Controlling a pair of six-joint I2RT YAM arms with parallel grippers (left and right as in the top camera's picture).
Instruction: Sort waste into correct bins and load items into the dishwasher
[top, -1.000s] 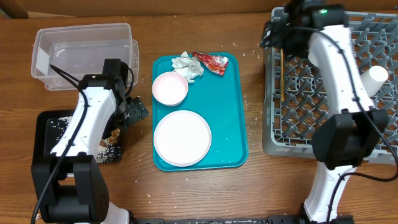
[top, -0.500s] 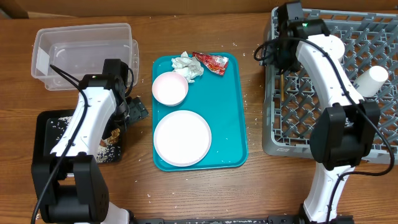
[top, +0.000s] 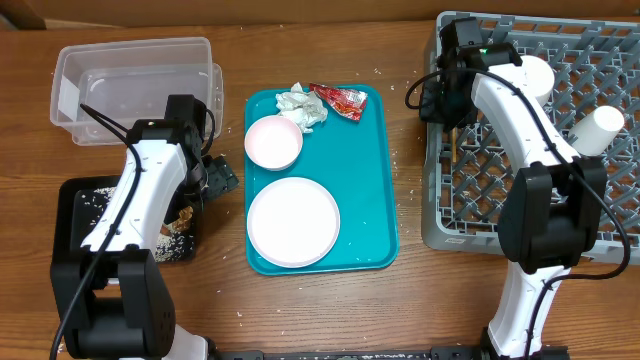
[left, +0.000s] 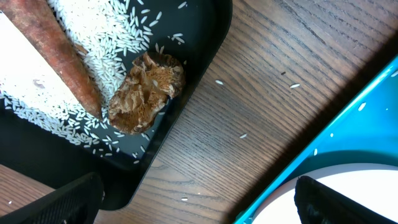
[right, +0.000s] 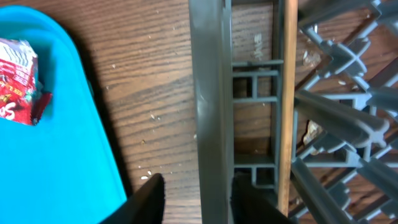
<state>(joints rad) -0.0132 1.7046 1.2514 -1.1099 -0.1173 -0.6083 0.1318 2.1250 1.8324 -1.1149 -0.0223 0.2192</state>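
Note:
On the teal tray (top: 375, 200) lie a crumpled napkin (top: 303, 106), a red wrapper (top: 338, 100), a white bowl (top: 273, 142) and a large plate (top: 293, 221). The grey dishwasher rack (top: 500, 215) holds the wooden stick (top: 452, 125), a white cup (top: 605, 125) and another white dish (top: 537, 72). My right gripper (right: 200, 202) hovers over the rack's left wall (right: 208, 106), one finger on each side, holding nothing. The stick (right: 287, 93) lies just inside. My left gripper (left: 199, 208) stands wide open over bare wood beside the black tray (left: 205, 43), which holds rice (left: 112, 43), the sausage (left: 56, 50) and the crumbly bit (left: 146, 90).
The clear tub (top: 135, 80) sits at the back left, behind the black tray (top: 75, 200). Loose rice grains dot the wood between the trays. The rack's upright pegs (right: 336, 118) rise close to my right fingers.
My right arm has come forward from the rack's back left corner to its left wall, and its jaws have narrowed. The left arm has not moved.

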